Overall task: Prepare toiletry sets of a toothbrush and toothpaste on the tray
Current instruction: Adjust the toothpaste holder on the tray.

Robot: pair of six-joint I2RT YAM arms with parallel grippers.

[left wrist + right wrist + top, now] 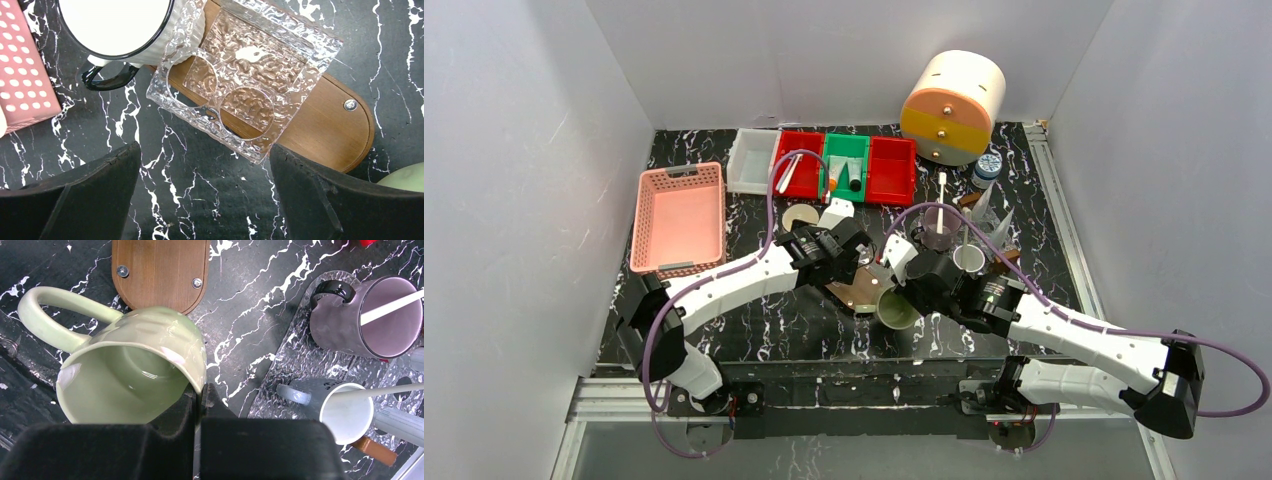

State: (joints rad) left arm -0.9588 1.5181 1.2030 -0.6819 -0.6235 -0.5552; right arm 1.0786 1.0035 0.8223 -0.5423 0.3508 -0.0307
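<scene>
My right gripper (201, 390) is shut on the rim of a pale green mug (135, 365), which hangs tilted at the end of the wooden tray (160, 270). A clear textured holder (240, 80) with two round holes lies across that tray (325, 130). My left gripper (204, 165) is open over bare table just short of the holder, holding nothing. One white toothbrush (387, 307) stands in a purple-grey mug (350, 325), another (370, 392) in a white mug (345, 412). Small toothpaste tubes (854, 178) lie in the green bin (846, 147).
A white mug with a black handle (115, 25) stands beside the clear holder. The pink basket (679, 215) is at the left. Red bins (891, 170) and a white bin (752, 160) line the back, next to a round drawer unit (952, 105). Two pale tubes stand by the mugs.
</scene>
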